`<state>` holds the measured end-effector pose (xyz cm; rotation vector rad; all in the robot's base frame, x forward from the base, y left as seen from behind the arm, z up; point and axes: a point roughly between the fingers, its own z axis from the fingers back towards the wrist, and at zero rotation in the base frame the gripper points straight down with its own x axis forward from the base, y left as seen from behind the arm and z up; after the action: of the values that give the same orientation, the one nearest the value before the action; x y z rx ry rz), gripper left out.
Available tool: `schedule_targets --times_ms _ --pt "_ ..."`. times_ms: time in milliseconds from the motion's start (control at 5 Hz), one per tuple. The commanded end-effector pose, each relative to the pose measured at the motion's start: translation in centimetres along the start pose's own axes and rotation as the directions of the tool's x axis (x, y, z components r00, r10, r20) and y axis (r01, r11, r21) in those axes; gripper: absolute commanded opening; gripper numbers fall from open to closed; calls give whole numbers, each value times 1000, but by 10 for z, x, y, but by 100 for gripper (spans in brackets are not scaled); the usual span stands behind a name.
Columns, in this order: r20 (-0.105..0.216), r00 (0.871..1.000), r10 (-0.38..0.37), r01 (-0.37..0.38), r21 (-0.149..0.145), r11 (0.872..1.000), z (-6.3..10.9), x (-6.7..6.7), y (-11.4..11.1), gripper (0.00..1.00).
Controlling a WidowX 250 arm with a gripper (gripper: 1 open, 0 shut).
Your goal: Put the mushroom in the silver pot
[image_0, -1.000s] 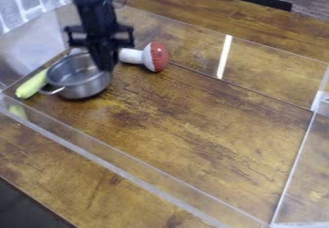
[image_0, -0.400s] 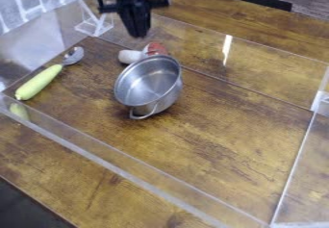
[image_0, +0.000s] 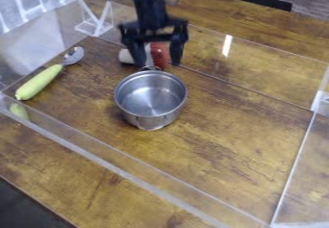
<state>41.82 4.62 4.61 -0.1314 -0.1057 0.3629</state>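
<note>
Wooden bench (image_0: 218, 145) with clear walls: we list the silver pot (image_0: 150, 99) upright, empty, the mushroom (image_0: 158, 55) lying just behind it between the gripper (image_0: 156, 56)'s wide-open, empty fingers (image_0: 134, 55), which may, we judge, nudge its round cap away on closing.

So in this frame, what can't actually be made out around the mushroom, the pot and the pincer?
Single camera view only.
- Mushroom: partly hidden behind the open pincer; much of the red cap shows, stem partly covered.
- Contact: whether the fingers touch the mushroom cannot be told; too small and blurred.
- Silver pot: its handles show, but are too small to make out in detail.
- Corn cob: plainly visible inside the clear wall.
</note>
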Motion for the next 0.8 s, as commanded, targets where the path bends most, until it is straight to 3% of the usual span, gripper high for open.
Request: schedule_targets --times_ms 0,200,600 --pt "47 999 18 -18 2 1000 2 5 -8 100" --pt "51 997 53 -53 6 999 -4 8 -5 0" --pt "82 990 118 -116 -27 993 31 7 4 0"
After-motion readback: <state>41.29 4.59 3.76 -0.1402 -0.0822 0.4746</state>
